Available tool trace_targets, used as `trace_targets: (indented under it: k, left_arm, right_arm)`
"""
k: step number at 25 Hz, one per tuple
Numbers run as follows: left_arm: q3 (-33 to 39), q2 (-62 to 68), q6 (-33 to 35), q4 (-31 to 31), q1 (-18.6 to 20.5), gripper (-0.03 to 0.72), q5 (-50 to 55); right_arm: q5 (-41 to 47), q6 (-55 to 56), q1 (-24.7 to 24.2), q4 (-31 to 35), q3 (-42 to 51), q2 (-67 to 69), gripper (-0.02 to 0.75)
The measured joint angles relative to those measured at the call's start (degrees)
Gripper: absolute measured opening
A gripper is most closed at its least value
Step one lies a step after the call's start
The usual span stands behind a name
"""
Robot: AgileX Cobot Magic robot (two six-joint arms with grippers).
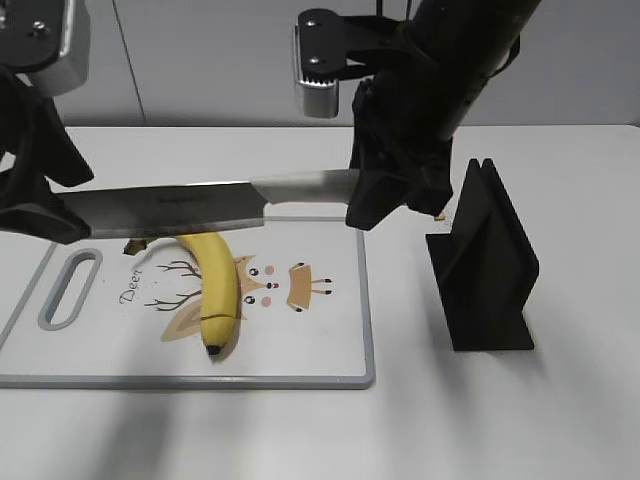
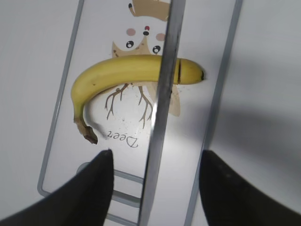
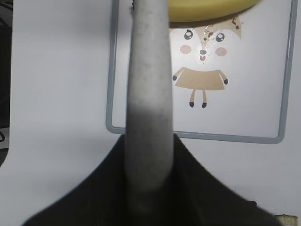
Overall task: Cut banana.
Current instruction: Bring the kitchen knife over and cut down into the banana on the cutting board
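We are seeing the banana [image 1: 214, 290] lying on the cutting board [image 1: 330, 350] at lower left of the exterior frame, over the deer print [image 1: 285, 285]. Our right gripper [image 1: 385, 205] is clamping the knife [image 1: 180, 208] handle, blade hovering above the fruit. Our left gripper [image 2: 155, 183] is holding its fingers apart, flanking the blade.
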Motion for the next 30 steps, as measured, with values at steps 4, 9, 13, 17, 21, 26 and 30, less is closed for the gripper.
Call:
trace_targets:
  k: [4, 9, 13, 17, 21, 26, 30]
  left_arm:
    - [0.0, 2.6, 0.0, 1.3, 0.0, 0.553, -1.2]
    - [0.0, 3.4, -0.3, 2.0, 0.0, 0.470, -1.8]
    - [0.0, 3.4, -1.1, 2.0, 0.0, 0.168, -1.9]
    - [0.0, 3.8, -1.2, 1.9, -0.1, 0.011, -1.8]
    - [0.0, 5.2, -1.6, 1.5, -0.1, 0.003, -3.0]
    - [0.0, 8.1, -1.6, 1.4, -0.1, 0.003, -3.5]
    - [0.0, 10.1, -1.6, 1.1, -0.1, 0.003, -5.0]
  right_arm:
    - [-0.6, 0.0, 0.0, 0.1, 0.0, 0.0, 0.171]
    - [-0.8, 0.1, 0.0, 0.1, 0.0, 0.1, 0.171]
    - [-0.8, 1.9, 0.0, 0.1, 0.0, 0.2, 0.171]
    - [-0.9, 3.0, 0.0, -0.8, 0.0, 0.3, 0.174]
    - [-0.1, 5.2, -0.2, -1.4, 0.0, 1.3, 0.176]
    - [0.7, 5.7, -0.8, -0.6, 0.0, 4.0, 0.183]
    - [0.0, 5.9, -1.2, -0.7, 0.0, 5.0, 0.184]
